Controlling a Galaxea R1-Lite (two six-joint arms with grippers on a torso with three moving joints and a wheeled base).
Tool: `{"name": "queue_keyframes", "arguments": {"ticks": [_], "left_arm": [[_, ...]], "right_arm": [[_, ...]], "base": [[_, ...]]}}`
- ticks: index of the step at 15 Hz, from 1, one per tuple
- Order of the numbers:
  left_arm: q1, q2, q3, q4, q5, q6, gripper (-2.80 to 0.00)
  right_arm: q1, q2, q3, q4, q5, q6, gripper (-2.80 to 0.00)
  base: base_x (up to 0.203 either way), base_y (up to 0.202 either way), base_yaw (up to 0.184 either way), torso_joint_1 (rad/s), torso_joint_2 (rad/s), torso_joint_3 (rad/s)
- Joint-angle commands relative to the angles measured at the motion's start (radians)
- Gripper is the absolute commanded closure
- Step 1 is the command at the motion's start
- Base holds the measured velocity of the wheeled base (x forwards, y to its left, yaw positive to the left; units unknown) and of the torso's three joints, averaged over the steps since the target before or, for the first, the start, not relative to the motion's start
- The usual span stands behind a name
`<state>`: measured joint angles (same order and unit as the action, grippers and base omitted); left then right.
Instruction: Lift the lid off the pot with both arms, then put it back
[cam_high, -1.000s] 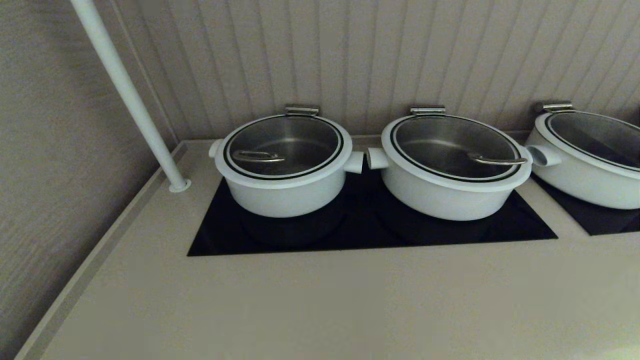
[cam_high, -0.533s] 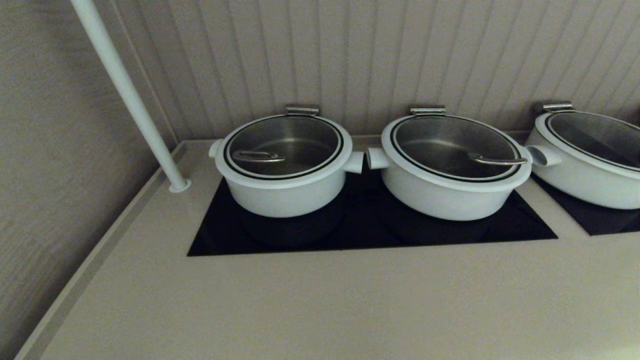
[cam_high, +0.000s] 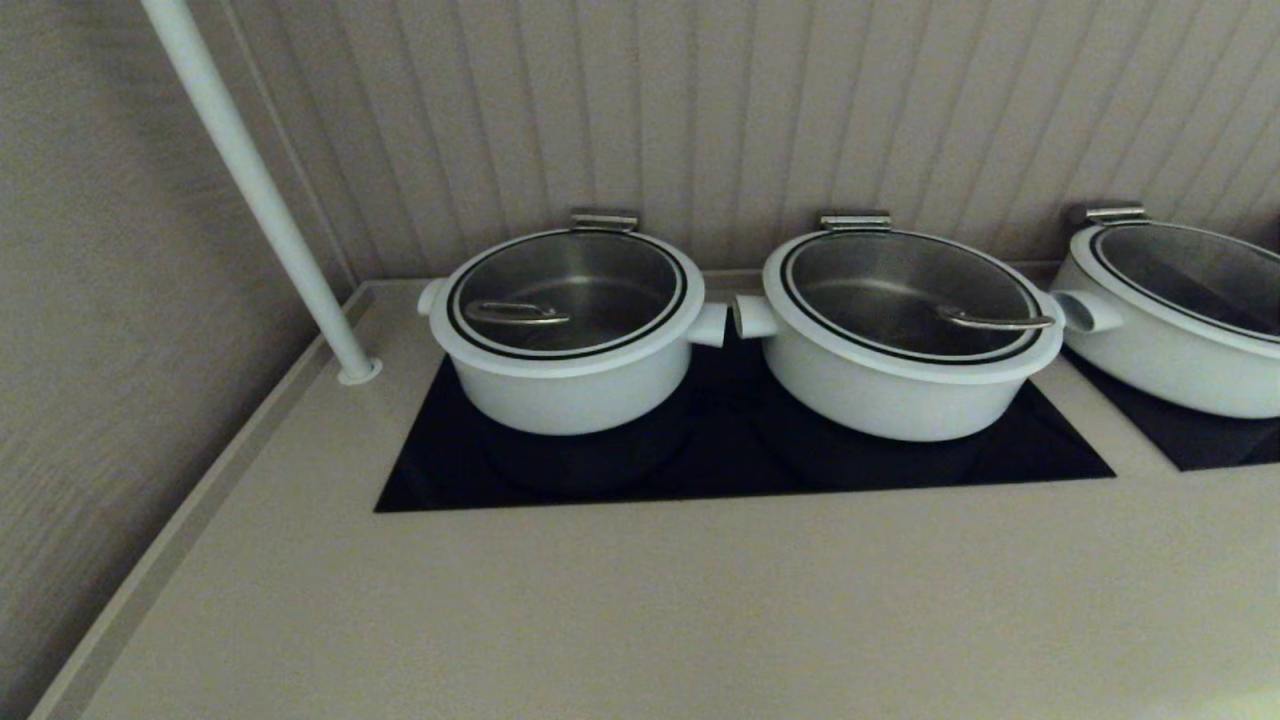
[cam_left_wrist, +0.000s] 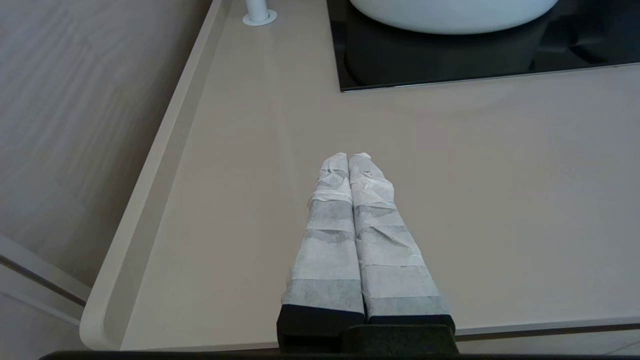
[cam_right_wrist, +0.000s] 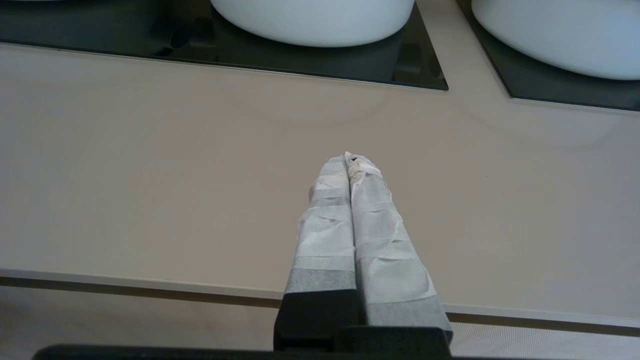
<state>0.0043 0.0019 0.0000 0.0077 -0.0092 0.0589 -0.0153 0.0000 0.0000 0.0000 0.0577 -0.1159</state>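
Note:
The pot (cam_high: 565, 385), the smallest and deepest white one, stands at the left of the black cooktop (cam_high: 740, 470). The glass lid (cam_high: 567, 291) sits closed on it, its slim steel handle (cam_high: 515, 314) toward the left. The pot's underside also shows in the left wrist view (cam_left_wrist: 450, 12). Neither arm shows in the head view. My left gripper (cam_left_wrist: 348, 157) is shut and empty, low over the counter's near edge, well short of the pot. My right gripper (cam_right_wrist: 348, 159) is shut and empty over the counter near its front edge.
A wider white pot (cam_high: 900, 385) with a larger lid stands right of the task pot, and a third (cam_high: 1170, 350) is at the far right on a second cooktop. A white pole (cam_high: 260, 190) rises from the counter at the back left. The beige counter (cam_high: 640, 600) spans the foreground.

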Motion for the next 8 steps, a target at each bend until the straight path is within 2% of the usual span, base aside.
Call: {"name": "queue_keyframes", "arguments": {"ticks": [1, 8], "left_arm": [[0.000, 0.000, 0.000, 0.000, 0.000, -0.001, 0.00], [0.000, -0.002, 0.000, 0.000, 0.000, -0.004, 0.00]], "right_arm": [[0.000, 0.000, 0.000, 0.000, -0.002, -0.005, 0.00], [0.000, 0.000, 0.000, 0.000, -0.002, 0.004, 0.00]], "base": [[0.000, 0.000, 0.000, 0.000, 0.00, 0.000], [0.000, 0.000, 0.000, 0.000, 0.00, 0.000]]}}
